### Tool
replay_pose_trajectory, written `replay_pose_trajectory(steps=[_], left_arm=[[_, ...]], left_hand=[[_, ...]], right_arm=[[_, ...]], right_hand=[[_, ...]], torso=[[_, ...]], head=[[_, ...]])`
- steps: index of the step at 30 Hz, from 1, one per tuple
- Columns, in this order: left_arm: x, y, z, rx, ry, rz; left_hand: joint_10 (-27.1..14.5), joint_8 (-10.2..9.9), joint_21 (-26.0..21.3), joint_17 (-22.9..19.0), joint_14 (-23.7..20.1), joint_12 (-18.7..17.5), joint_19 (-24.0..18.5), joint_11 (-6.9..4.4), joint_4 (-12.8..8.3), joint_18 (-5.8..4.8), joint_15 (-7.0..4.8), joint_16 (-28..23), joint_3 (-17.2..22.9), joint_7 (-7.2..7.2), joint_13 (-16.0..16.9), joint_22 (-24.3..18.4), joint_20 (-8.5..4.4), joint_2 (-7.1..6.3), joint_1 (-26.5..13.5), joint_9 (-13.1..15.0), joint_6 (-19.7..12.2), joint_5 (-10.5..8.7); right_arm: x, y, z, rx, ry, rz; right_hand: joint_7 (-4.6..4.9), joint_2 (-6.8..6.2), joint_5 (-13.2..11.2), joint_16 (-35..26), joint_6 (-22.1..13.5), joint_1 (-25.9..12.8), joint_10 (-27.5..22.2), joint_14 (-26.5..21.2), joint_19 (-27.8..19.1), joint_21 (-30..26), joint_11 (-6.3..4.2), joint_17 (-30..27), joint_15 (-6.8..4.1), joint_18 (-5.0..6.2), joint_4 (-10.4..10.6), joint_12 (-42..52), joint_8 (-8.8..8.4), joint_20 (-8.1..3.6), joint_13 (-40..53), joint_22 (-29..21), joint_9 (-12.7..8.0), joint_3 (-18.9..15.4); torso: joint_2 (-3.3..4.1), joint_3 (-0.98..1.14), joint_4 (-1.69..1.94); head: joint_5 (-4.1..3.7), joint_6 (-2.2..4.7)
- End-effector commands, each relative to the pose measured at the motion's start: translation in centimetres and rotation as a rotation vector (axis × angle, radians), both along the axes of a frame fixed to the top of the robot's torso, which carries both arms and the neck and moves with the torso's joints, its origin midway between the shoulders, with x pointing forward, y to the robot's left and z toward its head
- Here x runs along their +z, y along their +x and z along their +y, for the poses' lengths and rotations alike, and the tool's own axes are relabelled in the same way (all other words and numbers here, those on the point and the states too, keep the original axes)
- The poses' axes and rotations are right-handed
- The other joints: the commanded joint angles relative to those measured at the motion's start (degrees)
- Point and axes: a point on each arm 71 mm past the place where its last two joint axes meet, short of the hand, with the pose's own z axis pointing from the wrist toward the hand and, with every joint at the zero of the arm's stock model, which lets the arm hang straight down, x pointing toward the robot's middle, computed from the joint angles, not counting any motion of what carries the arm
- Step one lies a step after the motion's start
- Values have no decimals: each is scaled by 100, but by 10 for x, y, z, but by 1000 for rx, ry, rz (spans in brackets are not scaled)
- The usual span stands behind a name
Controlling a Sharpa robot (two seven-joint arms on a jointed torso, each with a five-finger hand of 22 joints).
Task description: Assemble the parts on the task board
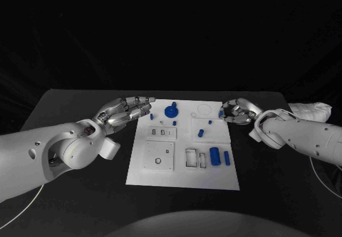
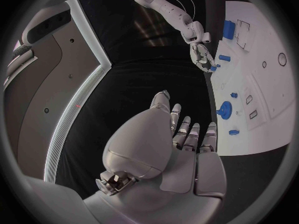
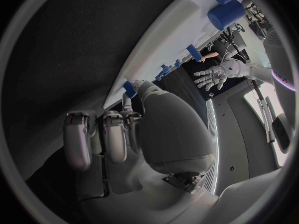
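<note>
right hand (image 1: 237,111) pinching small blue plastic peg (image 1: 221,113) at white task board's (image 1: 182,170) far right edge; left hand (image 1: 125,110) spread, empty, beside left edge. best kept upright over its hole before pressing.

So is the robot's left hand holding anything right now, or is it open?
Open. The left hand hovers at the task board's left edge with fingers spread and nothing between them; the left wrist view shows an empty palm.
</note>
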Motion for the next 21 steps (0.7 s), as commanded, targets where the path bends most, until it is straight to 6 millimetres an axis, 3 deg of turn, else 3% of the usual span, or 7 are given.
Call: replay_pose_trajectory(steps=[1, 8, 12, 17, 21], left_arm=[[1, -2, -2, -20, -8, -2], [1, -2, 0, -17, -6, -1], [0, -1, 1, -12, -4, -1], [0, -1, 1, -10, -1, -1], [0, 1, -2, -13, -1, -2]], left_hand=[[13, 35, 18, 6, 0, 7, 44, 16, 10, 52, 43, 30, 35, 43, 6, -9, -5, 5, 42, 0, 15, 28], [17, 35, 17, 6, -2, 12, 43, 18, 13, 50, 44, 29, 35, 46, 6, -10, -6, 0, 43, -1, 13, 28], [18, 37, 16, 6, -2, 14, 42, 18, 14, 50, 43, 29, 35, 46, 6, -10, -6, -1, 43, 0, 15, 28], [19, 38, 16, 6, -3, 16, 42, 19, 15, 50, 43, 29, 35, 46, 6, -10, -6, -2, 43, 0, 17, 28], [19, 38, 16, 6, -3, 16, 42, 19, 15, 50, 43, 29, 35, 46, 6, -10, -6, -2, 43, 0, 17, 28]], right_arm=[[1, -1, 1, -5, 8, -21], [8, 0, 3, -22, 23, -63], [24, 3, 12, -10, 43, -86], [56, 5, 39, 44, 75, -110], [82, 5, 77, 126, 108, -118]], right_hand=[[10, 26, -23, 20, 70, 50, 606, 598, 225, -31, 13, 1509, 25, -51, -3, 22, 39, 16, 1510, 1352, 18, 18], [17, 33, -23, 20, 114, 42, 606, 598, 222, -34, 15, 1509, 24, -50, -6, 22, 66, 14, 1510, 1351, 27, 16], [35, 24, -8, 20, 134, 35, 606, 598, 198, -58, 24, 1509, 25, -42, -9, 22, 75, 13, 1510, 1341, 27, 11], [52, 17, 5, 20, 149, 24, 606, 598, 177, -80, 39, 1509, 32, -35, -7, 22, 76, 15, 1510, 1332, 23, 7], [59, 15, 8, 20, 153, 15, 606, 598, 172, -85, 47, 1509, 36, -34, -5, 22, 75, 16, 1510, 1330, 20, 5]], torso=[[-1, 0, -1], [-3, -3, -6], [2, -3, -3], [0, -4, -3], [-10, -5, 9]], head=[[19, -9], [51, -28], [73, -47], [84, -88], [81, -116]])
